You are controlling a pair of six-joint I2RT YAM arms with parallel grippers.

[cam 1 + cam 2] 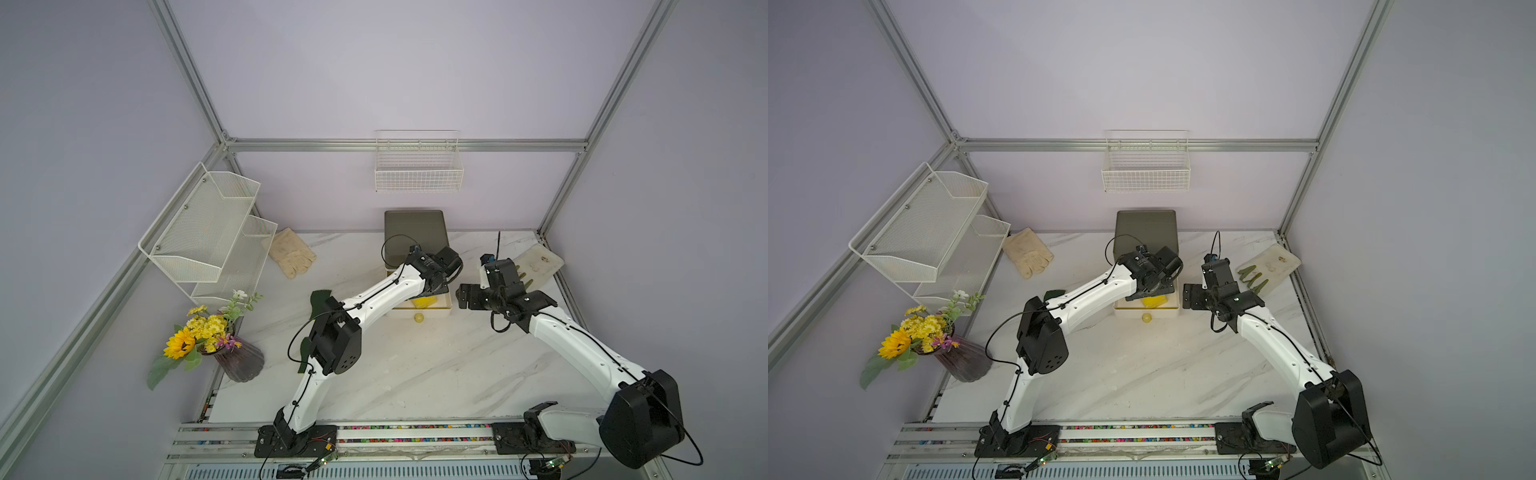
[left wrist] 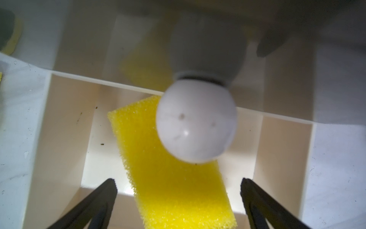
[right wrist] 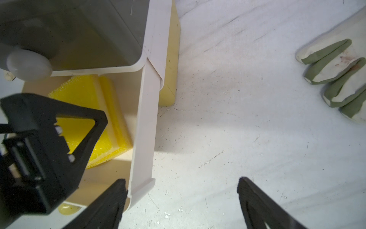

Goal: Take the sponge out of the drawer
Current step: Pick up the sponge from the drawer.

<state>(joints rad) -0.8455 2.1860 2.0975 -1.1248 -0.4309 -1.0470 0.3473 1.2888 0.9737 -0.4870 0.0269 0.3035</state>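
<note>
The cream drawer (image 1: 434,309) (image 1: 1160,309) stands pulled out of the small grey-topped cabinet (image 1: 415,232). The yellow sponge (image 2: 168,178) (image 3: 81,93) lies slantwise on the drawer's floor and peeks out under my left wrist in both top views (image 1: 424,301) (image 1: 1154,301). My left gripper (image 2: 178,183) hangs open just above it, one finger on each side, touching nothing. My right gripper (image 3: 181,183) (image 1: 467,295) is open and empty beside the drawer's right wall (image 3: 144,119), one fingertip (image 3: 118,194) by the front corner and the other over the table.
A white knob (image 2: 196,126) on the grey upper drawer juts out above the sponge. The open drawer's yellowish knob (image 1: 419,318) faces the front. A green-fingered glove (image 3: 336,75) lies to the right, a cream glove (image 1: 291,257), mesh rack (image 1: 208,232) and flower vase (image 1: 237,357) to the left.
</note>
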